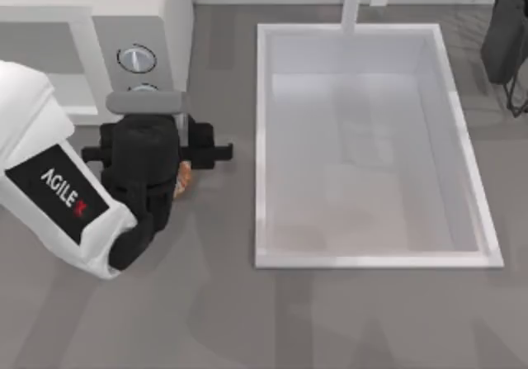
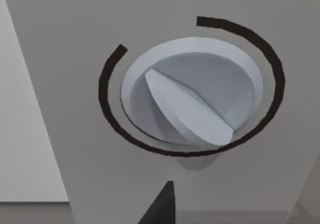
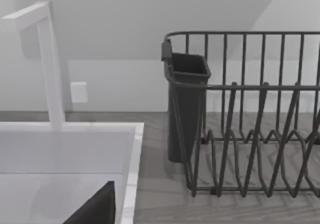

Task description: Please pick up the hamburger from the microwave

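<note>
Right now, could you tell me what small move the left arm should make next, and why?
Probably lift the left hand straight up a little: the hamburger peeks out beneath it on the counter, just in front of the microwave, whose knob looms close ahead.

Microwave: white body, grey control panel, two pale silvery-blue knobs, each ringed by a thin black arc. Hamburger: a sliver of orange-brown, mostly hidden, so its top colour was hard to judge. Left arm: white shell with a black label lettered in white, black gripper. Sink: white rim, pale grey basin; white tap. Dish rack: dark grey wire, dark cup. Table: grey, faint wood grain.
</note>
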Controlling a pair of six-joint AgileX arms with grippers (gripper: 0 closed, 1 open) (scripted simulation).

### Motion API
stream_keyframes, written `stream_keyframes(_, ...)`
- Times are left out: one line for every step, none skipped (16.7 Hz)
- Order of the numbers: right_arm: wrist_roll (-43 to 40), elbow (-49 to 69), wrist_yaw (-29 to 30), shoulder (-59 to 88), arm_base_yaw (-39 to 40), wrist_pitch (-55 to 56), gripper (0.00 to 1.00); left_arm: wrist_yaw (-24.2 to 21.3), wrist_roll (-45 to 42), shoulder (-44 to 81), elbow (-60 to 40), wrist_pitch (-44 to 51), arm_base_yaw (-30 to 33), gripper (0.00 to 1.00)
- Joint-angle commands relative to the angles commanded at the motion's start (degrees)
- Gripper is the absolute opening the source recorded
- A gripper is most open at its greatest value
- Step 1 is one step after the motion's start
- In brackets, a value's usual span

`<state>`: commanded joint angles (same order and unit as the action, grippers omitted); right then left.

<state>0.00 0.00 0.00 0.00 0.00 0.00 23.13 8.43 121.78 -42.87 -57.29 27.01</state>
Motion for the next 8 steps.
stream_keyframes(0.0, 0.0, 0.0, 0.0, 0.0, 0.0, 1.0, 0.0, 0.0, 0.0, 0.0, 0.0, 0.0, 0.9)
stream_keyframes(0.0, 0.0, 0.0, 0.0, 0.0, 0.0, 1.0, 0.0, 0.0, 0.0, 0.0, 0.0, 0.0, 0.98)
stream_keyframes(0.0, 0.0, 0.0, 0.0, 0.0, 0.0, 1.0, 0.0, 0.0, 0.0, 0.0, 0.0, 0.0, 1.0)
stream_keyframes(0.0, 0.0, 0.0, 0.0, 0.0, 0.0, 1.0, 0.0, 0.0, 0.0, 0.0, 0.0, 0.0, 1.0)
stream_keyframes(0.0, 0.0, 0.0, 0.0, 0.0, 0.0, 1.0, 0.0, 0.0, 0.0, 0.0, 0.0, 0.0, 1.0)
stream_keyframes(0.0, 0.0, 0.0, 0.0, 0.0, 0.0, 1.0, 0.0, 0.0, 0.0, 0.0, 0.0, 0.0, 1.0)
stream_keyframes(0.0, 0.0, 0.0, 0.0, 0.0, 0.0, 1.0, 0.0, 0.0, 0.0, 0.0, 0.0, 0.0, 1.0)
stream_keyframes(0.0, 0.0, 0.0, 0.0, 0.0, 0.0, 1.0, 0.0, 0.0, 0.0, 0.0, 0.0, 0.0, 1.0)
